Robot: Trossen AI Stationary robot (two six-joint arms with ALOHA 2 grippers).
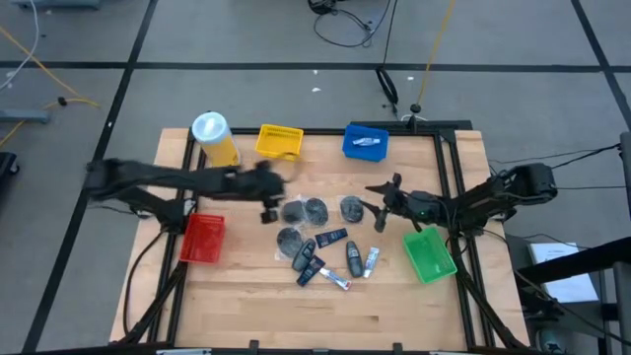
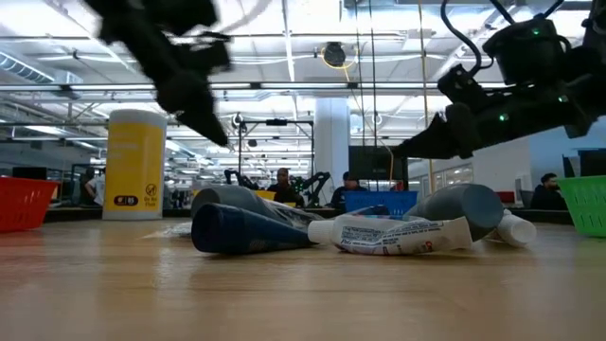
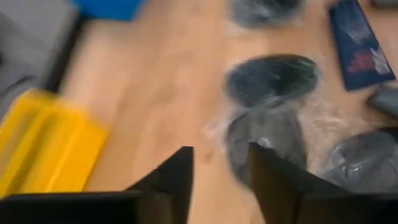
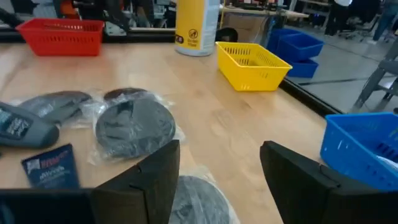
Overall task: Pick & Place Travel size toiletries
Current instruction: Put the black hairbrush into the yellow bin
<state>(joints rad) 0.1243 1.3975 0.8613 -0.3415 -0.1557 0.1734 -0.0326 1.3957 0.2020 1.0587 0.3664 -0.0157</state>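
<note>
The toiletries lie in a heap at the table's middle: plastic-wrapped grey discs [image 1: 315, 208], dark bottles [image 1: 330, 238] and white tubes [image 1: 372, 260]. In the low view a dark bottle [image 2: 248, 230] and a white tube [image 2: 398, 235] lie on their sides. My left gripper [image 1: 268, 202] hovers open at the heap's left edge, above the table [image 2: 189, 90]; its wrist view looks down on discs [image 3: 268, 140] beside its fingers [image 3: 221, 180]. My right gripper [image 1: 380, 207] hangs open at the heap's right, over a disc [image 4: 198, 200], with another disc [image 4: 134, 127] ahead.
A red bin [image 1: 202, 238] stands at the left and a green bin [image 1: 430, 253] at the right. A yellow bin [image 1: 279, 141] and a blue bin [image 1: 366, 142] holding one item stand at the far edge. A yellow white-lidded canister [image 1: 214, 138] stands far left. Bare wood lies at the near edge.
</note>
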